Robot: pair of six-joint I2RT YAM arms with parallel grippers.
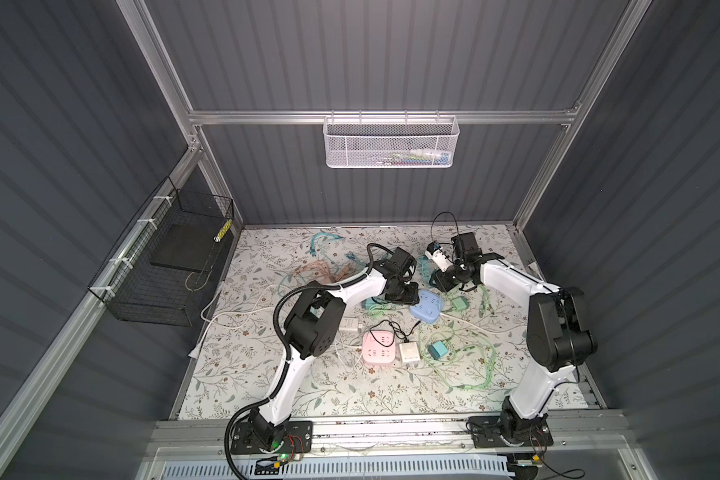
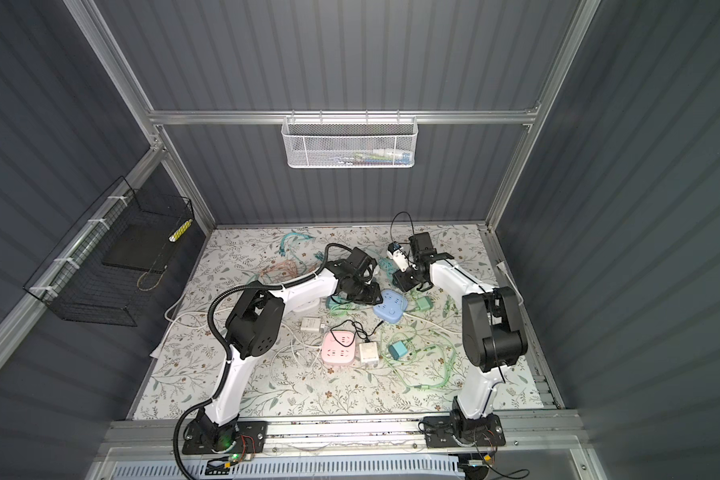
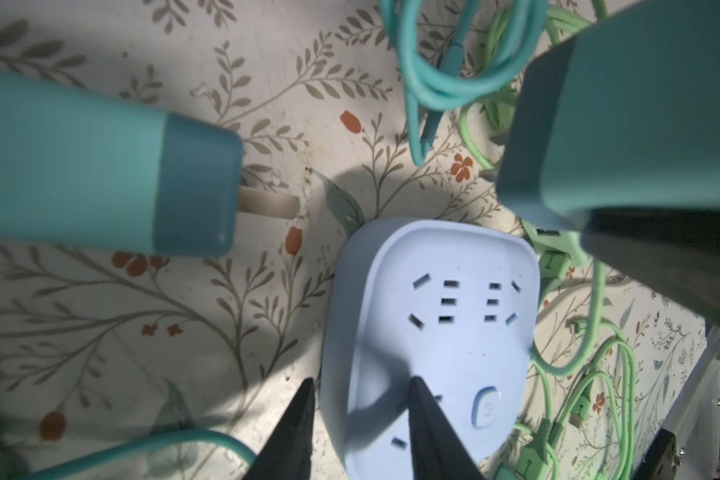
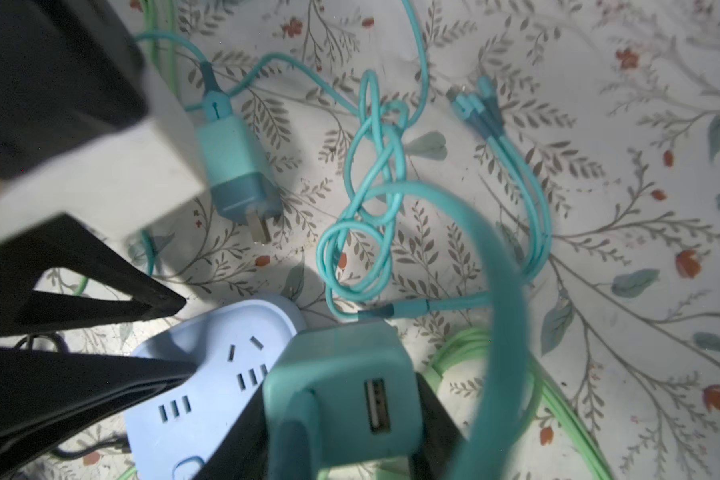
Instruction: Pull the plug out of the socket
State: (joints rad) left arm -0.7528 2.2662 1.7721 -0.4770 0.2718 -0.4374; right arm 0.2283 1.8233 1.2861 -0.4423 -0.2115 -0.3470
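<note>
The light-blue socket lies flat on the floral table, and every slot on its top face shows empty. A teal plug with a USB port hangs just above the socket, with my right gripper shut on it. Its prongs are hidden. In the left wrist view the plug hangs beside the socket. My left gripper stands slightly open astride the socket's rim, one finger beside its wall and one over its top. In both top views the two grippers crowd the socket.
Another teal plug lies on the table with bare prongs, amid teal cables and green cables. Nearer the front are a pink socket, a white adapter and a teal charger. A white basket hangs on the back wall.
</note>
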